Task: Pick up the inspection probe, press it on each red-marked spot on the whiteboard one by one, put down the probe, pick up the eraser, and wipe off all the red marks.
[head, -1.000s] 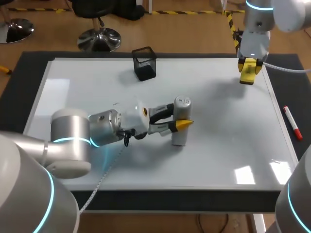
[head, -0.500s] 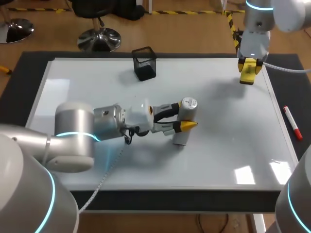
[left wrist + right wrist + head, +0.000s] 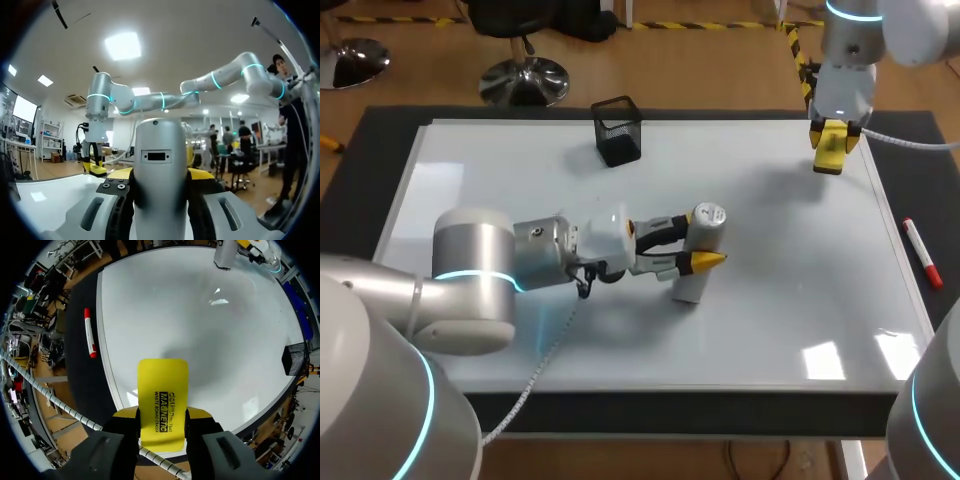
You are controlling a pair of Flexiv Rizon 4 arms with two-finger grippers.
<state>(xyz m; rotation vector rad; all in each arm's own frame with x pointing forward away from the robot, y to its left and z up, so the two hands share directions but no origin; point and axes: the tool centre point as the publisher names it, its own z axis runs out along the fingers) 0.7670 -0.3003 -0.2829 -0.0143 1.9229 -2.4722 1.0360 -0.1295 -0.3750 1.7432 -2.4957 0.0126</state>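
The grey cylindrical probe (image 3: 698, 250) stands nearly upright near the middle of the whiteboard (image 3: 780, 280), its lower end at the surface. My left gripper (image 3: 692, 240) is shut on its upper half from the side. In the left wrist view the probe (image 3: 160, 150) fills the gap between the yellow-tipped fingers of my left gripper (image 3: 160, 176). My right gripper (image 3: 830, 148) hangs over the board's far right corner, shut on the yellow eraser (image 3: 829, 158). The eraser (image 3: 163, 390) sticks out ahead of my right gripper (image 3: 162, 421). I see no red marks on the board.
A black mesh pen cup (image 3: 617, 130) stands at the board's far edge, left of centre. A red marker (image 3: 922, 252) lies on the dark mat right of the board, also visible as the red marker (image 3: 89, 332) in the right wrist view.
My left gripper has shifted a little to the right with the probe, then settled. The right arm with the eraser has not moved.
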